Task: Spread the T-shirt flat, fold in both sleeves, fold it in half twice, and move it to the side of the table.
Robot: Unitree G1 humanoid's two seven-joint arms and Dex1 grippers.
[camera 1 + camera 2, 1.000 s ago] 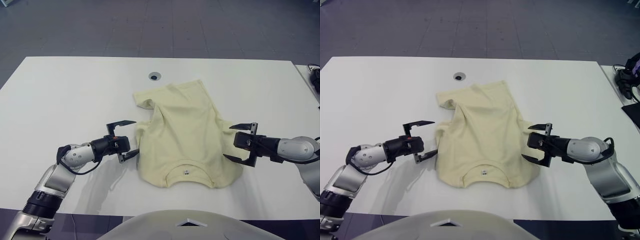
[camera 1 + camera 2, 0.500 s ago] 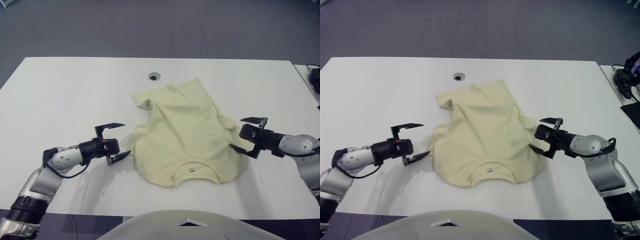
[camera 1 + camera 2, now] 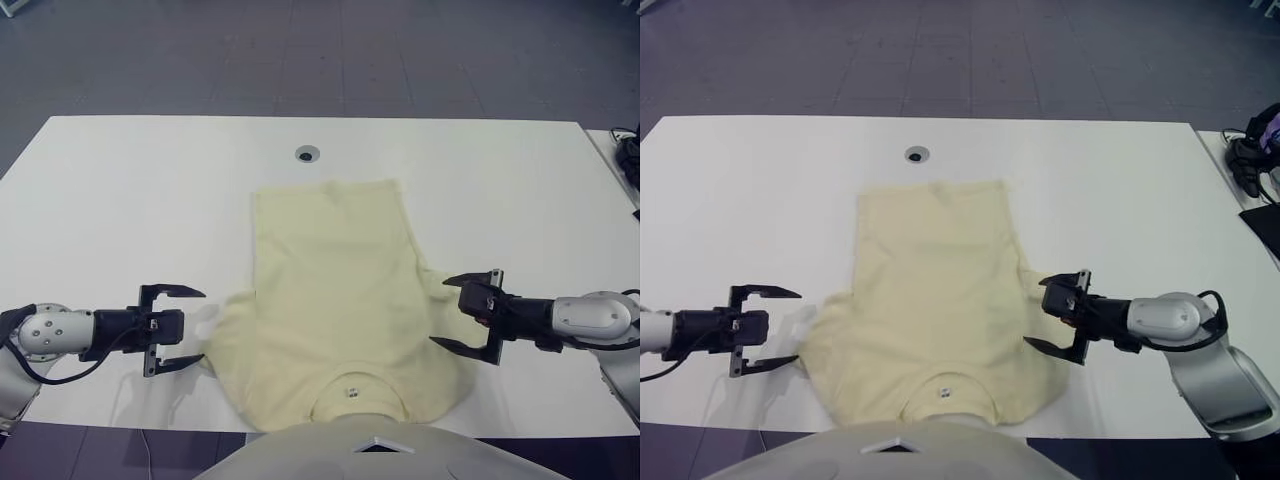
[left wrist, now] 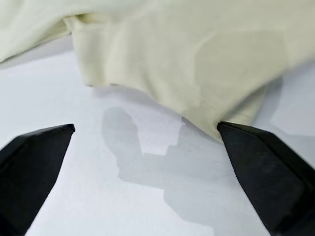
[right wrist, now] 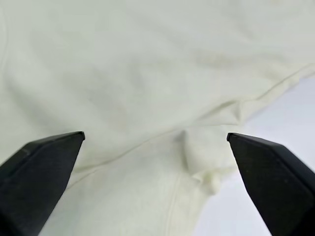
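T-shirt (image 3: 335,300) flat on table (image 3: 120,190), collar at 6 o'clock; left gripper (image 3: 200,325) at 8, right gripper (image 3: 442,311) at 4, both spread wide

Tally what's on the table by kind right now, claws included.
T-shirt: 1, pale yellow
Claws: 2, the left claw and the right claw, both open
Cable port: 1, beyond the T-shirt
Total: 4

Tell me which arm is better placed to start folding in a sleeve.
Right. The right tool, open, straddles the T-shirt's right sleeve. The left tool, also open, stands just off the left sleeve, over bare table.
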